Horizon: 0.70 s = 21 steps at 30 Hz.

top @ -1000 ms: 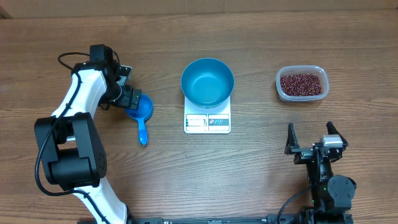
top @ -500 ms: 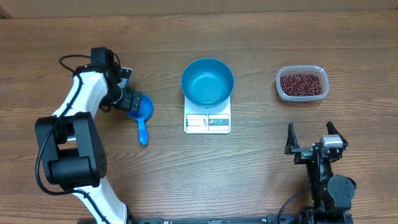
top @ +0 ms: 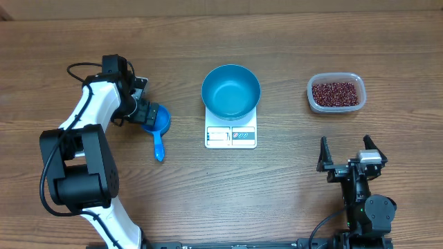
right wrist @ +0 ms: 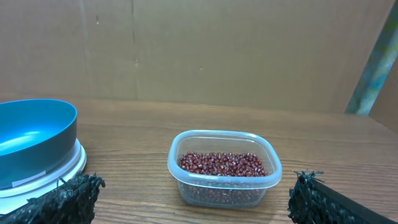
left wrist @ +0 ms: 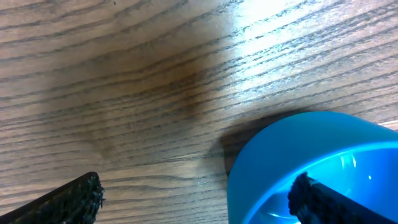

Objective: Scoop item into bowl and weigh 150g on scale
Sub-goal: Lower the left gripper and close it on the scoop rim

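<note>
The blue bowl (top: 231, 90) sits empty on the white scale (top: 230, 135) at mid-table. Red-brown beans (top: 336, 93) fill a clear tub (right wrist: 224, 180) at the far right. A small blue scoop (top: 156, 124) lies left of the scale, its handle pointing to the front. My left gripper (top: 144, 111) is open at the scoop's cup (left wrist: 292, 162). One finger (left wrist: 320, 202) is inside the cup and the other (left wrist: 65, 200) is outside over the wood. My right gripper (top: 346, 149) stands open near the front edge and faces the tub with nothing between its fingers.
In the right wrist view, the bowl (right wrist: 34, 140) and scale (right wrist: 65, 169) show at the left and a cardboard wall (right wrist: 199, 50) stands behind the table. Bare wood lies between the scale and the tub.
My left gripper has slid slightly forward along the scoop's cup. The scoop, bowl, tub and right arm have not moved.
</note>
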### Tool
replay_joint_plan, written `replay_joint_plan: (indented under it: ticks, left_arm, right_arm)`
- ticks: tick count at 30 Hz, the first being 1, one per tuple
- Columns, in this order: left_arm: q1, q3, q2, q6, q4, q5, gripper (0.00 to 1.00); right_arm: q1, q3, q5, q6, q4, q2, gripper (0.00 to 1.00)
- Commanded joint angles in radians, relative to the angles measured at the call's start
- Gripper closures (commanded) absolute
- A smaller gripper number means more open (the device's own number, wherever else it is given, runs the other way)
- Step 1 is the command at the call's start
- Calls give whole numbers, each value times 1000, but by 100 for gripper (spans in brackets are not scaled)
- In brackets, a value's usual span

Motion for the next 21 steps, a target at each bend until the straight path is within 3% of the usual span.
replay_joint_plan:
  ticks: [1,13,21]
  left_arm:
    - [-1,-4,10,15,6,2,5]
    - [-1,-4,10,16,5,9,42]
    - [-1,-4,10,16,5,37,46]
  right_arm:
    - [-3,-10,-5,-4,6,-10,0]
    - [-3,-10,-5,-4,6,-10,0]
    - [-3,-10,-5,-4,6,-10,0]
